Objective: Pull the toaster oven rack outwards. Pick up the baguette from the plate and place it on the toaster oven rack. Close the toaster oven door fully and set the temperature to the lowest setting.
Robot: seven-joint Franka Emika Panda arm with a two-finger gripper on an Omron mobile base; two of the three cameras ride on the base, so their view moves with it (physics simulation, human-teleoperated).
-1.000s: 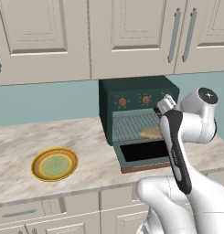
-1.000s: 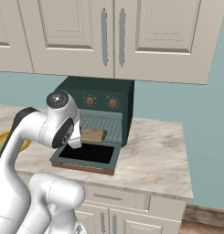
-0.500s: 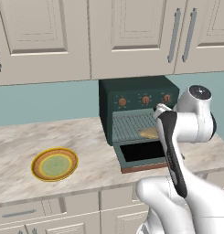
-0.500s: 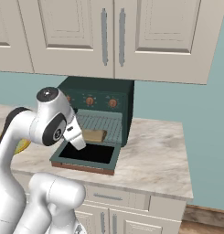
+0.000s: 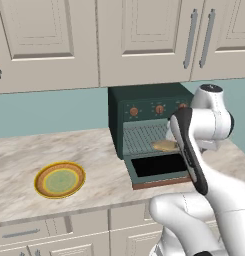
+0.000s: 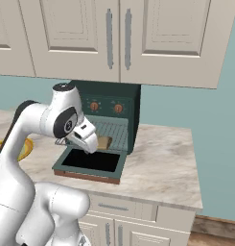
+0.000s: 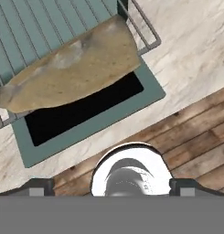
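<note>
The dark green toaster oven (image 5: pixel 144 102) stands at the back of the counter with its door (image 5: pixel 159 171) folded down flat. Its wire rack (image 5: pixel 143 137) is pulled outwards, and the golden-tan baguette (image 5: pixel 164 145) lies across the rack's front right part. In the hand view the baguette (image 7: pixel 72 68) rests on the rack (image 7: pixel 31 32), overhanging the door's black glass (image 7: pixel 72 114). My gripper (image 7: pixel 112 186) hovers open above the door's front edge, holding nothing. The gripper (image 6: pixel 91 147) hangs in front of the baguette (image 6: pixel 104 142). The plate (image 5: pixel 59 179) sits bare at the left.
Three orange-brown knobs (image 5: pixel 159 108) run across the oven's upper front. Closed cream cabinets (image 5: pixel 144 40) hang above the oven. The marble counter (image 6: pixel 162 163) extends to the right of the oven. Wooden floor (image 7: pixel 195 137) shows beyond the counter's edge.
My arm has risen a little and drawn back from the rack. The baguette stays on the rack and the jaws stay wide apart.
</note>
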